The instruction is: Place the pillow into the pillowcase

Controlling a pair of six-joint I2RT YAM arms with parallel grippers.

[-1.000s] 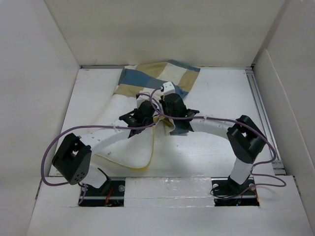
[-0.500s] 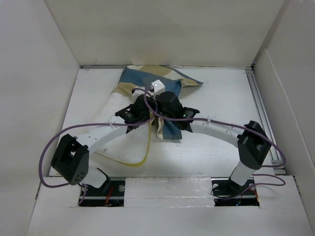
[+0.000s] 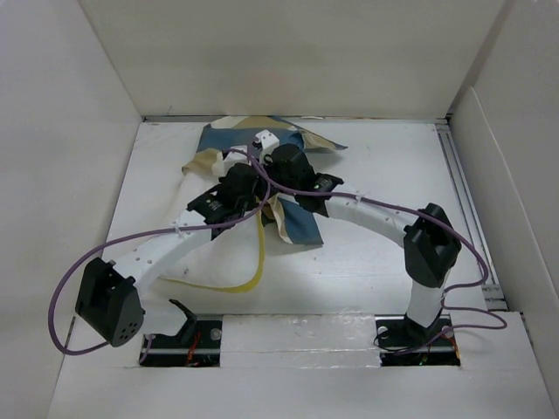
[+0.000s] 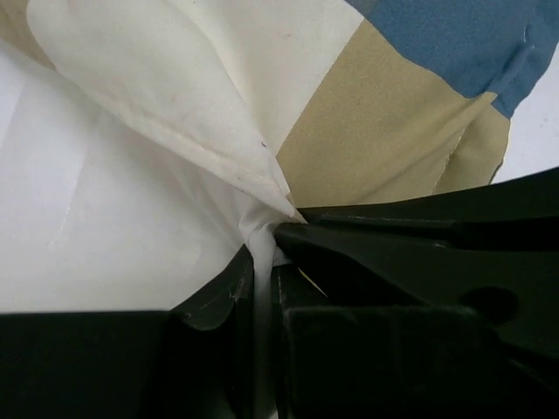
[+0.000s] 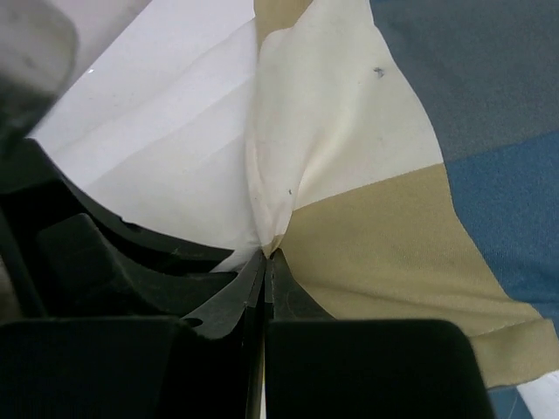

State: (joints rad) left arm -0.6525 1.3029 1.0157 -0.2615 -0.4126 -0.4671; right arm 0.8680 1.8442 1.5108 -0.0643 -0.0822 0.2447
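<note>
The pillowcase (image 3: 301, 225), in blue, tan and cream checks, lies bunched at the back middle of the table. The white pillow (image 3: 223, 257) runs out of it toward the near left, its yellow piped edge (image 3: 259, 253) curling in front. My left gripper (image 3: 247, 179) is shut on a cream fold of the pillowcase, at the left gripper (image 4: 262, 249). My right gripper (image 3: 281, 161) sits just beside it, and the right gripper (image 5: 265, 255) is shut on the pillowcase (image 5: 367, 253) where cream meets tan. The two grippers almost touch.
White walls (image 3: 79, 131) box in the table on the left, back and right. A metal rail (image 3: 463, 192) runs along the right side. Purple cables (image 3: 65, 288) loop off both arms.
Both arms have risen higher. The right gripper has closed on the pillowcase. The pillowcase has bunched up and the pillow's near end has barely moved.
</note>
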